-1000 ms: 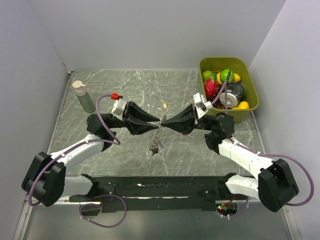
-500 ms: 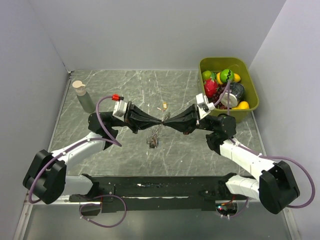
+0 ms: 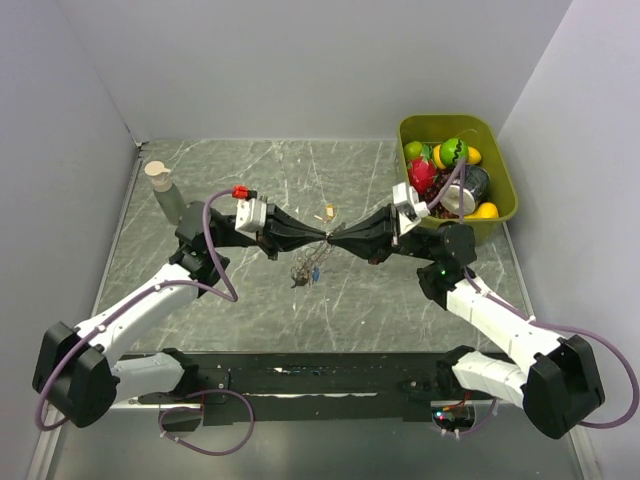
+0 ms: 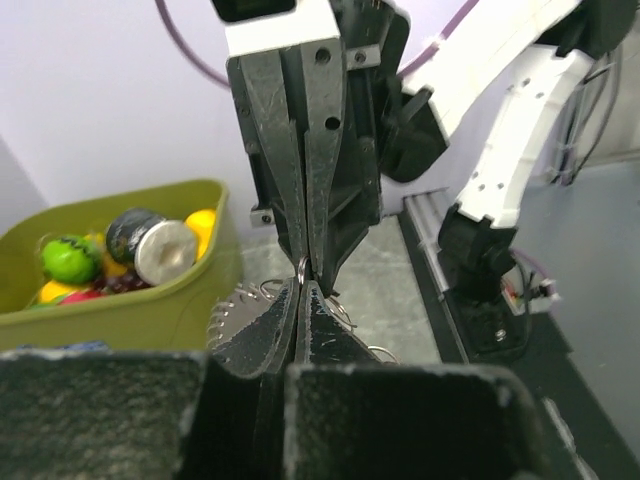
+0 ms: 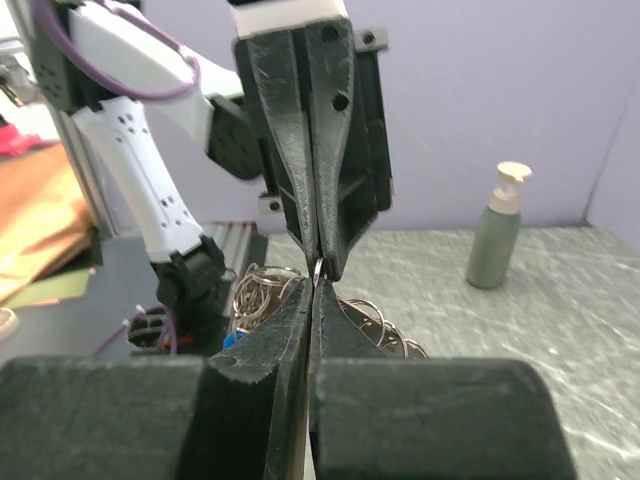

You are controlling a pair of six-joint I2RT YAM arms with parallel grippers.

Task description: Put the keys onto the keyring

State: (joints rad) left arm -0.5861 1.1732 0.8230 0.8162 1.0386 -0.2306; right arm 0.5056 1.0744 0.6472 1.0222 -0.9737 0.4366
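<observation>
The keyring (image 3: 305,270) hangs in mid-air as a bunch of silvery rings and small keys, one with a blue head (image 3: 315,272). My left gripper (image 3: 322,237) and right gripper (image 3: 335,239) meet tip to tip above it, each shut on the same thin wire ring (image 4: 300,267). In the left wrist view my left gripper (image 4: 303,287) pinches that ring, with toothed keys (image 4: 235,300) beside it. In the right wrist view my right gripper (image 5: 314,287) holds the ring (image 5: 318,268), with the ring bunch (image 5: 262,290) to its left. A loose tan-headed key (image 3: 328,211) lies on the table behind.
A green bin (image 3: 505,215) of toy fruit and a can stands at the back right. A grey pump bottle (image 3: 165,190) stands at the back left. The marble table top (image 3: 370,300) has walls on three sides.
My left gripper has shut on the ring. Both grippers have risen and shifted slightly back, with the bunch of keys still hanging in mid-air.
</observation>
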